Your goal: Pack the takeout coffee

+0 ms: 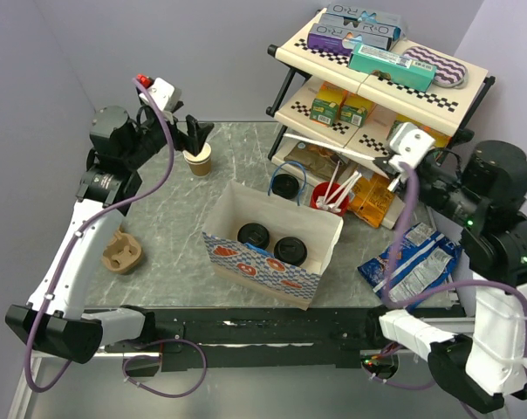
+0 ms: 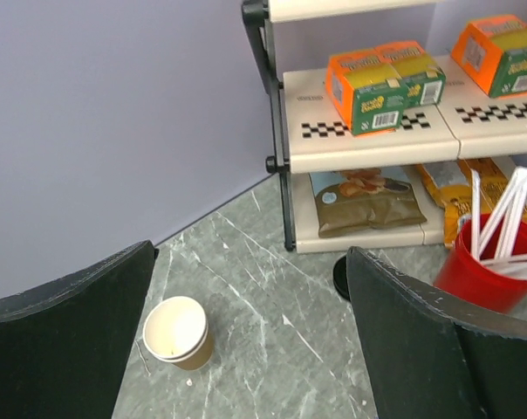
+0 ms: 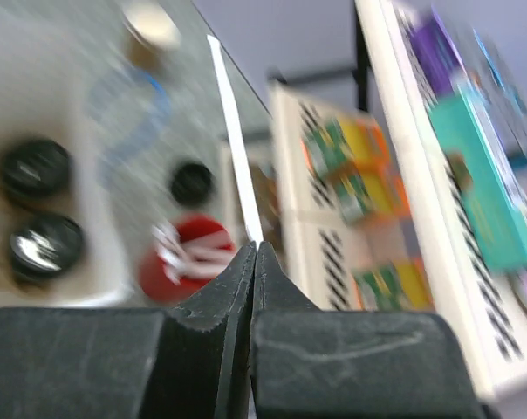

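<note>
First lidded cup (image 1: 253, 233) and second lidded cup (image 1: 290, 250): both upright, side by side, inside the patterned box (image 1: 263, 271). The box stands in the middle of the worktop (image 1: 167, 218), toward its near edge. I judge the cup packing done or nearly so.

Handling, my estimate:
- Paper walls are soft and would crush under a hard pinch.
- Black lids are smooth and slippery, and likely to pop off if lifted by them.
- Weight is unknown; contents may slosh.
- Best hold is across the wall just under the lid, where the rolled rim stiffens it. Keep upright.

A third black lid (image 1: 286, 185) sits just behind the box; I cannot tell whether a cup is under it. The red cup of stirrers (image 1: 329, 199) is beside it, at the foot of the shelf rack (image 1: 438, 98) in the far right corner.

Right tool (image 3: 256, 249): clenched, with a white stirrer (image 3: 233, 131) apparently pinched at its tips. Left tool (image 1: 196, 135): released, jaws wide, above the lidless cup (image 1: 197, 161) toward the far left.
</note>
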`<action>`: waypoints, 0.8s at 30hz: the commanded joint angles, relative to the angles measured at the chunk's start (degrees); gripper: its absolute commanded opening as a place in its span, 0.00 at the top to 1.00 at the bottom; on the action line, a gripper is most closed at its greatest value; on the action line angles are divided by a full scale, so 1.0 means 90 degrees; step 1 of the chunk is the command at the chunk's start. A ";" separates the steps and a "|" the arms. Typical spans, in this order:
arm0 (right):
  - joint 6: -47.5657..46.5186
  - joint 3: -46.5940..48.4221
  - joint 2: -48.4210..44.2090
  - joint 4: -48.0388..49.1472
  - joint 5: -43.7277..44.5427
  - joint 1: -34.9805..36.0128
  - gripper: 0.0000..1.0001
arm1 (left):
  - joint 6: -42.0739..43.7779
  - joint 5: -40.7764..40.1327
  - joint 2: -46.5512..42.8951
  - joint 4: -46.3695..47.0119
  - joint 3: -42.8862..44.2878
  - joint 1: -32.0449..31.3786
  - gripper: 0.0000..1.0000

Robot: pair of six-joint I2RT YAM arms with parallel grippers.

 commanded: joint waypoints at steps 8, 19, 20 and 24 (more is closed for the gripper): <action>0.1076 -0.0046 0.0309 -0.1365 -0.2783 0.0435 1.00 | -0.0340 0.0092 -0.0285 0.0523 -0.0009 0.0302 0.03; 0.1201 -0.0653 0.0719 -0.1572 -0.1170 0.1403 0.87 | -0.0457 0.0277 -0.0343 0.0562 -0.0029 0.0527 0.03; 0.1259 -0.0585 0.0768 -0.1523 -0.1267 0.1423 0.72 | -0.0477 0.0316 -0.0343 0.0572 -0.0039 0.0537 0.03; 0.1865 0.0816 0.1430 -0.1357 -0.1551 0.1433 0.39 | -0.0506 0.0395 -0.0334 0.0592 -0.0029 0.0556 0.03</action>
